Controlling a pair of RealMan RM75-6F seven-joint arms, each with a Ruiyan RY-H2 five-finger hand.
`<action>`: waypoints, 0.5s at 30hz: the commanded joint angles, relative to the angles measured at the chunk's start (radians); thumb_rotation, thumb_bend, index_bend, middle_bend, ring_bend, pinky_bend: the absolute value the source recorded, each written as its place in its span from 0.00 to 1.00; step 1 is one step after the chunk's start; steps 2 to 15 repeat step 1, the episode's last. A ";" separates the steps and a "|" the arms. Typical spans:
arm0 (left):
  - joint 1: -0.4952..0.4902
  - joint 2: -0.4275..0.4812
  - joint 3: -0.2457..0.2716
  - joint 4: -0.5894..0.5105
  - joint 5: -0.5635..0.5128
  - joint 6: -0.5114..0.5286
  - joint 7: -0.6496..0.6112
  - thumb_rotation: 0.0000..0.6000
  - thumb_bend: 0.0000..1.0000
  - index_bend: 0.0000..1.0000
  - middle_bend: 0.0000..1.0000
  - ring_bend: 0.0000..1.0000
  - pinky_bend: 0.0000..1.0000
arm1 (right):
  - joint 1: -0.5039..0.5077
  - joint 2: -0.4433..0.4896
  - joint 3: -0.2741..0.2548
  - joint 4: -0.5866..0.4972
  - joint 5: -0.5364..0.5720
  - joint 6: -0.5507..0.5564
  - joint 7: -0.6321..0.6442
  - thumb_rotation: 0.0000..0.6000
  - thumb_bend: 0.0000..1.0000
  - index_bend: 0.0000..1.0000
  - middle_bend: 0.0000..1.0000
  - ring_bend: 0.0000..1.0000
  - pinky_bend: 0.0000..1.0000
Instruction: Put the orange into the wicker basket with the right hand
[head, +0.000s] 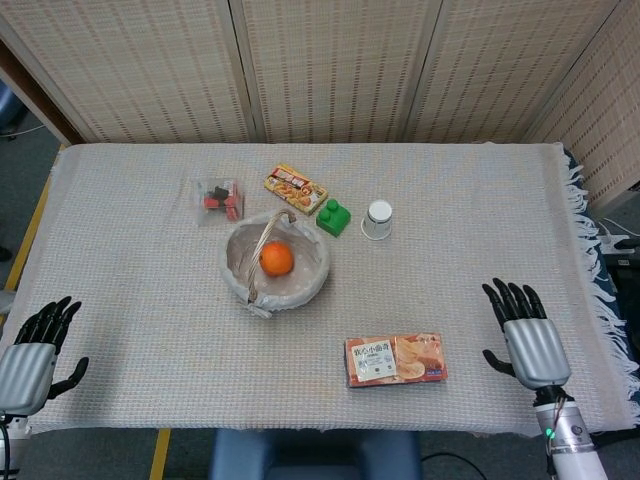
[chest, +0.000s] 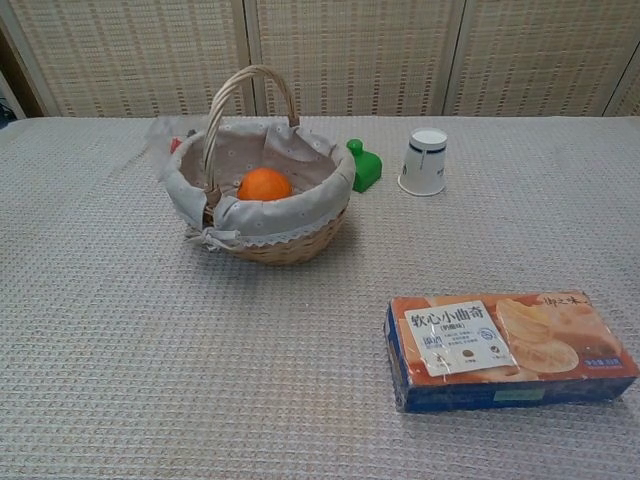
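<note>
The orange (head: 276, 258) (chest: 264, 184) lies inside the wicker basket (head: 307, 283) (chest: 285, 245), on its pale cloth lining, with nothing touching it. My right hand (head: 526, 334) is far from the basket, at the table's front right corner, fingers spread and holding nothing. At the front left corner my left hand (head: 33, 351) is also empty with its fingers apart. Neither hand shows in the chest view.
A biscuit box (head: 394, 360) (chest: 505, 347) lies front of centre. Behind the basket are a green block (head: 333, 216) (chest: 363, 165), an upturned white cup (head: 378, 219) (chest: 425, 160), a snack packet (head: 295, 187) and a clear bag of red pieces (head: 219, 198).
</note>
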 joint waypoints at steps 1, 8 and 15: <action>0.000 -0.003 0.000 0.004 0.005 0.004 0.001 1.00 0.35 0.00 0.00 0.00 0.11 | -0.098 -0.014 -0.048 0.170 -0.126 0.074 0.082 1.00 0.11 0.00 0.00 0.00 0.02; 0.000 -0.003 0.000 0.004 0.005 0.004 0.001 1.00 0.35 0.00 0.00 0.00 0.11 | -0.098 -0.014 -0.048 0.170 -0.126 0.074 0.082 1.00 0.11 0.00 0.00 0.00 0.02; 0.000 -0.003 0.000 0.004 0.005 0.004 0.001 1.00 0.35 0.00 0.00 0.00 0.11 | -0.098 -0.014 -0.048 0.170 -0.126 0.074 0.082 1.00 0.11 0.00 0.00 0.00 0.02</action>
